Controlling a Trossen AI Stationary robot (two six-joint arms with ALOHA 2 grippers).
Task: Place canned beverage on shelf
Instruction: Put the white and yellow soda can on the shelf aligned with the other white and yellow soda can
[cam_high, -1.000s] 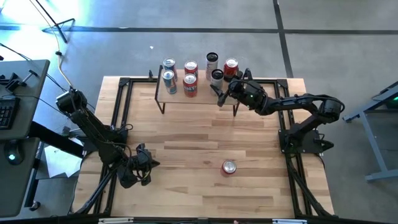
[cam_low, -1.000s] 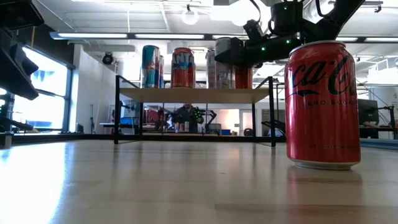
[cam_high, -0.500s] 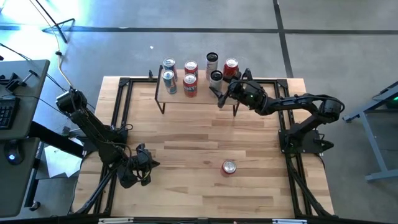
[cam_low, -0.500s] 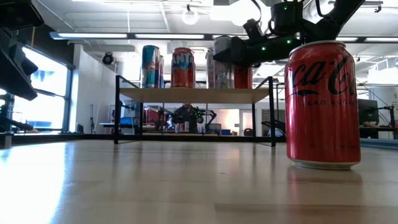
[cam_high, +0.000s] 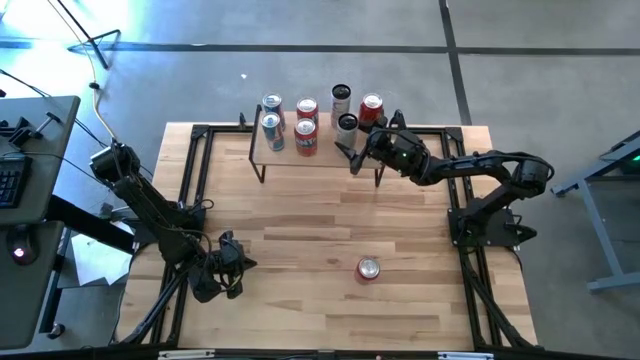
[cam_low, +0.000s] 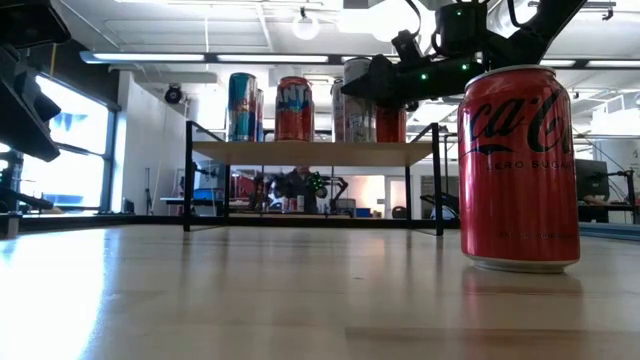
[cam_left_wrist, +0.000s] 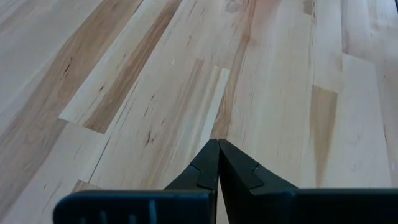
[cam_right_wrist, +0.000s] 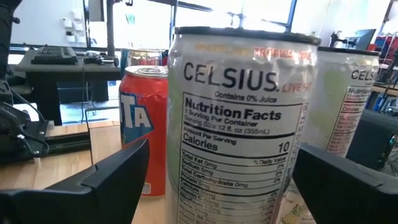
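Our right gripper's fingers (cam_right_wrist: 106, 180) stand spread wide on either side of a white Celsius can (cam_right_wrist: 233, 118), with clear gaps between pads and can in the right wrist view, so nothing is pinched. The right gripper (cam_high: 352, 150) sits at the right end of the shelf (cam_high: 325, 152), and the Celsius can (cam_high: 347, 124) stands upright on the shelf's light wooden top. In the low view the same gripper (cam_low: 385, 82) hangs level with the cans above the shelf (cam_low: 310, 152).

Just beside the Celsius can in the right wrist view we see an orange Fanta can (cam_right_wrist: 140, 127) and a second white can (cam_right_wrist: 348, 106). From above we count seven cans in all on the shelf, in two rows.

Our left gripper (cam_high: 222, 268) rests low near the table's (cam_high: 300, 220) front left corner, its fingers (cam_left_wrist: 214, 168) pressed together over bare wood.

A red Coca-Cola can (cam_high: 368, 268) stands upright on the table, well apart from the shelf and toward the front edge; it looms large in the low view (cam_low: 518, 165).
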